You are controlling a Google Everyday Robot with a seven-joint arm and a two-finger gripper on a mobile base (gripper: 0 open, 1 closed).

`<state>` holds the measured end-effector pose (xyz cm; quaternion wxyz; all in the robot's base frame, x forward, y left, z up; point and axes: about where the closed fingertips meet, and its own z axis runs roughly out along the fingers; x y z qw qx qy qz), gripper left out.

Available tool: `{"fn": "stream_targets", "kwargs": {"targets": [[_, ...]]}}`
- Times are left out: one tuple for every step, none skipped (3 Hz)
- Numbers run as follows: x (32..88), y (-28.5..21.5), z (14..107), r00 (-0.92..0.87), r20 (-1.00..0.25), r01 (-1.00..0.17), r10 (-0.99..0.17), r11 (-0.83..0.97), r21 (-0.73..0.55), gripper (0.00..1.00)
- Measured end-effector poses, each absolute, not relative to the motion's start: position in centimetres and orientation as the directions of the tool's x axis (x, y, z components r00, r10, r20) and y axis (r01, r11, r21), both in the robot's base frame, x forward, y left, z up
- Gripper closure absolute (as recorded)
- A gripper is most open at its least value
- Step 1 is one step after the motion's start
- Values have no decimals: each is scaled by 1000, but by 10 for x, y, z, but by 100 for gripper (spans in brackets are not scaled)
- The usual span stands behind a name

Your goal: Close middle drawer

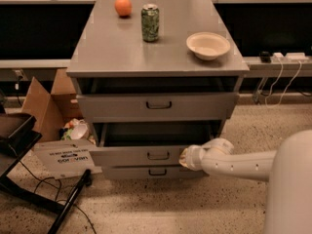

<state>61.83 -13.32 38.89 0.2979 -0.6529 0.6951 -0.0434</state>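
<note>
Right, gripper (184, 158): lower centre-right of frame, up against the right part of the middle drawer's front panel; open or closed, cannot tell.
Arm (240, 165): white, reaches in from the lower right, roughly level.
Middle drawer (126, 156): centre-bottom of frame, pulled out, dark inside showing above its low front.
Handle (158, 155): small, dark, just left of the gripper.
Lowest drawer (131, 172): directly below, set further back.
Top drawer (158, 106): above, taller front.
Cabinet top (122, 50): holds an orange (123, 6), a green can (150, 22) and a pale bowl (208, 45).
Cardboard box (43, 105): left of the cabinet.
</note>
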Motion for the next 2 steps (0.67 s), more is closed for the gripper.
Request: {"fn": "stream_targets", "kwargs": {"targets": [[628,-130,392,44,-351,-876,-935,133,-463,100],[641,-127,397,58,-347,-865,-936,126,-485,100]]}}
